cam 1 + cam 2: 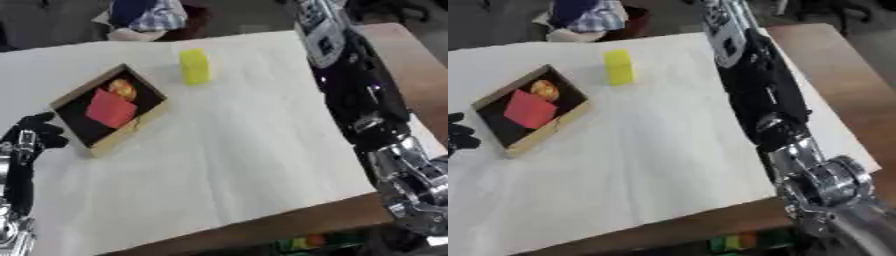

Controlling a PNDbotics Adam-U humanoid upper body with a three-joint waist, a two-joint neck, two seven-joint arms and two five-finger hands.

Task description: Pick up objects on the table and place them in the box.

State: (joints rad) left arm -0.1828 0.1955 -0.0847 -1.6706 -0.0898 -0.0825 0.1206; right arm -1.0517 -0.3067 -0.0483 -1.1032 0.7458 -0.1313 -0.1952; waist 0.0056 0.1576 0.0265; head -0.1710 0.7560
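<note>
A yellow block (194, 66) stands upright on the white cloth at the far middle of the table. To its left lies a shallow wooden box (131, 131) with a black inside, holding a red block (111, 108) and a small orange thing (122, 89). My left hand (35, 132) shows at the left edge, just left of the box, fingers relaxed and holding nothing. My right arm (359, 95) stretches from the lower right up to the top edge, right of the yellow block. Its hand lies beyond the top edge.
The white cloth (227, 165) covers most of the table. Bare wooden table (262, 227) shows along the near edge and on the right. Some small coloured pieces (302, 243) sit below the near edge. Blue and plaid fabric (149, 15) lies beyond the far edge.
</note>
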